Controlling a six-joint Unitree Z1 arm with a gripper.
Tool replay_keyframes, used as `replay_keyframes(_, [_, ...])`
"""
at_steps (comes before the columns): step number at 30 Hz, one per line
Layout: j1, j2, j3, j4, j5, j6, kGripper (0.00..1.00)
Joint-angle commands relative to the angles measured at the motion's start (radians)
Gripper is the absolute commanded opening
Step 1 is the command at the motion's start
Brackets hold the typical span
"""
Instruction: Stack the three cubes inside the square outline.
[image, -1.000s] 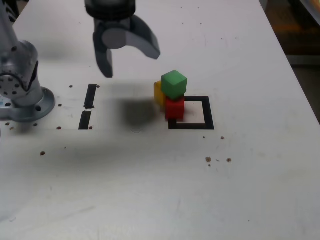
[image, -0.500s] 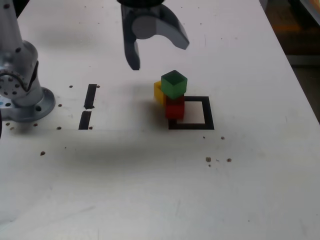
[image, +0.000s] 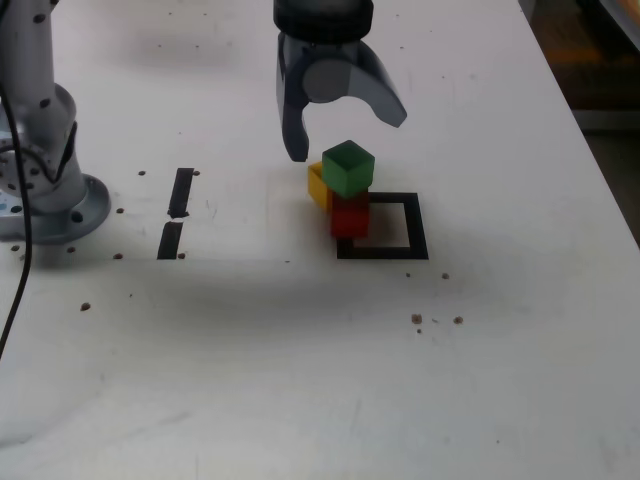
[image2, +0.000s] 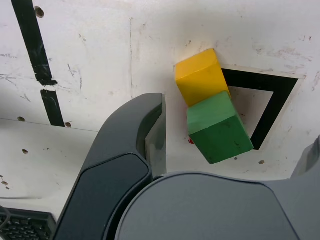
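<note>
Gripper (image: 345, 125) hangs wide open, holding nothing, just above and behind the cubes.

Its jaws straddle the air over the green cube (image: 348, 168), which sits on the red cube (image: 350, 218); the wrist view shows red only as a sliver. The yellow cube (image: 318, 184) touches the stack on the exterior view's left, half hidden behind it. Red rests on the outline's (image: 412, 235) left edge, yellow outside it. The arm's top is cut off; two tape strips (image: 176, 212) lie near the base (image: 45, 200).
</note>
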Motion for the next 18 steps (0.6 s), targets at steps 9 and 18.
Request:
replay_keyframes(9, [0.002, 0.064, -0.011, -0.022, -0.007, 0.0, 0.95])
replay_keyframes(18, [0.002, 0.09, 0.0, -0.037, -0.012, 0.0, 0.84])
